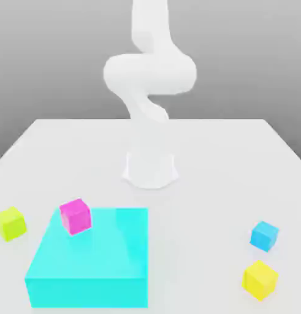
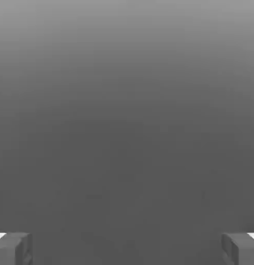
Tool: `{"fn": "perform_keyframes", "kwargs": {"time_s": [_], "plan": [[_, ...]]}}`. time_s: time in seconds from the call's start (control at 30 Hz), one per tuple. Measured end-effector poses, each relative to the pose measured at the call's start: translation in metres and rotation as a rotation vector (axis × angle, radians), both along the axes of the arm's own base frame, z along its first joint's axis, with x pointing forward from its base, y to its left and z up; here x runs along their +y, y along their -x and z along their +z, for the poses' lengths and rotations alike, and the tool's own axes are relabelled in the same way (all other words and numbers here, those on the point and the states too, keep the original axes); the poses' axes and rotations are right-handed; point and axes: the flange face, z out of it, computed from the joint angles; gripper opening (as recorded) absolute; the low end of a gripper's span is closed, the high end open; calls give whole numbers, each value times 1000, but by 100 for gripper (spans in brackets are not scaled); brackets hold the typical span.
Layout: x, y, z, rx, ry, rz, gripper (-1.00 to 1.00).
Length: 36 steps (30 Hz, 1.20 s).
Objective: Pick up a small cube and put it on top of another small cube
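Grey backdrop sits behind a white desk (image 1: 238,153). Jaws stand wide apart, holding nothing, fingertips (image 2: 12,248) at the frame's edges. Pink cube (image 1: 75,215) rests on the cyan block (image 1: 88,260); the yellow cube (image 1: 260,279) lies near the blue cube (image 1: 263,236).

two small cubes, well apart

the small plain bright yellow cube (image 1: 260,279) sits on the white tabletop near the front at the exterior view's right, turned slightly, nothing touching it. the small plain magenta-pink cube (image 1: 75,216) rests upright on the big flat cyan block (image 1: 91,270), at its far corner toward the exterior view's left.
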Motion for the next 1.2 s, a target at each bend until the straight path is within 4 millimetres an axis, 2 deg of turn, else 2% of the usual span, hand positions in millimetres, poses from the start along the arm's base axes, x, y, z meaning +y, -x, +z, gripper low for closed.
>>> {"fn": "perform_keyframes", "kwargs": {"time_s": [0.1,0.23,0.37,0.47,0.63,0.77,0.87,1.03,1.07,1.2], "plan": [[23,-37,-48,84,36,50,0],[54,-73,-115,190,80,121,0],[86,-96,-186,295,119,199,0],[110,-104,-242,372,146,261,0],[155,-100,-336,499,185,382,0],[180,-84,-410,602,205,467,0],[198,-63,-463,679,216,534,0],[205,-55,-533,708,217,560,0],[205,-54,-543,709,218,561,-100],[205,-54,-543,709,218,561,-100]]}}
